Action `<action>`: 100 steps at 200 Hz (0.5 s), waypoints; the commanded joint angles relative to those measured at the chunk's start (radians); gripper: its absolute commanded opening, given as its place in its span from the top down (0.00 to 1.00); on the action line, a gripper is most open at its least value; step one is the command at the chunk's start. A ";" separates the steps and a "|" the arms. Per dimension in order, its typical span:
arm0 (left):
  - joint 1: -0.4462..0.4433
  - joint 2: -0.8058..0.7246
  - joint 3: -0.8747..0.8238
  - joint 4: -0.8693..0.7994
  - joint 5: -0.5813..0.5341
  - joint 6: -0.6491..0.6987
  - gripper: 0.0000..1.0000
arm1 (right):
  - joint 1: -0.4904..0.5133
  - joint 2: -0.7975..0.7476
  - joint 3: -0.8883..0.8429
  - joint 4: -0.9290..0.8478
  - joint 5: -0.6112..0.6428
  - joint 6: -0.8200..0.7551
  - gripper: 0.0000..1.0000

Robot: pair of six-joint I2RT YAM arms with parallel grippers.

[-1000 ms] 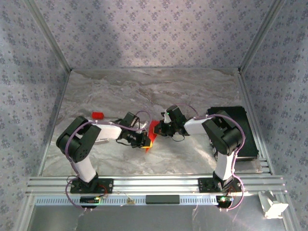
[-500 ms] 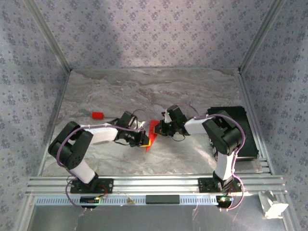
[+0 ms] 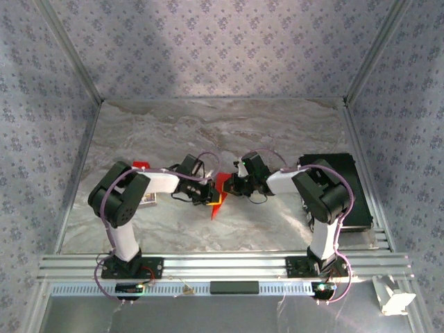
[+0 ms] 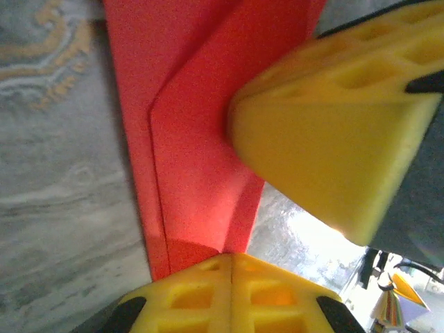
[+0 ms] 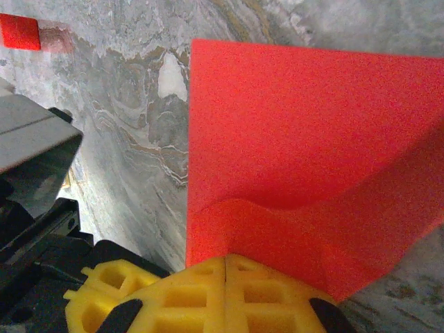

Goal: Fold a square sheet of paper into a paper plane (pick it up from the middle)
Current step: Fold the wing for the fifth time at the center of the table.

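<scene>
Left end effector (image 4: 232, 267): jaws closed flat together, pressing and sliding along a crease of the square sheet of paper (image 4: 201, 139). The red sheet runs straight out from the tips. It is doubled, one layer over another, with an angled folded edge showing.

Right end effector (image 5: 226, 263): also closed tight, nipping the sheet at the opposite side. In its wrist view the paper fans up and away from the tips, with a flap buckled just above the pinch and the rest flat and plain. One of the right end effector's fingers (image 4: 326, 139) sits against the red layers just beside the left tips.

From above, the two end effectors face each other nearly tip to tip with the sheet (image 3: 221, 184) caught between them, partly standing off the bench (image 3: 277, 132). Cannot tell whether its low corner touches the bench.

Outward: small red piece (image 5: 19, 31) lies on the bench well beyond the left end effector, not touched. Flat black object (image 3: 347, 173) sits behind the right arm, on its outer side.

Step, as I judge it: mid-fold, early to middle. A first fold looks in, with the paper already narrowing to a sharp point at its near end.

Next move calls for one end effector to anchor the crease while the other carries its edge across to the centre line. The fold then needs pressing flat on the bench.

Risk: the tips are very close together, so the thin paper may tear or slip if they pull apart, and the fingers could collide.
</scene>
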 commanded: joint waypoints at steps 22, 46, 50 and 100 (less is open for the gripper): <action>0.000 0.006 -0.092 -0.014 -0.069 0.005 1.00 | -0.033 -0.058 -0.022 -0.085 0.039 -0.031 0.94; 0.001 -0.004 -0.143 0.025 -0.032 0.006 1.00 | -0.064 -0.131 -0.010 -0.162 0.064 -0.082 0.93; 0.002 -0.004 -0.147 0.033 -0.022 0.007 1.00 | -0.067 -0.142 -0.007 -0.176 0.072 -0.093 0.92; 0.002 0.019 -0.107 0.021 -0.005 0.029 1.00 | -0.011 -0.139 0.042 -0.198 0.027 -0.154 0.92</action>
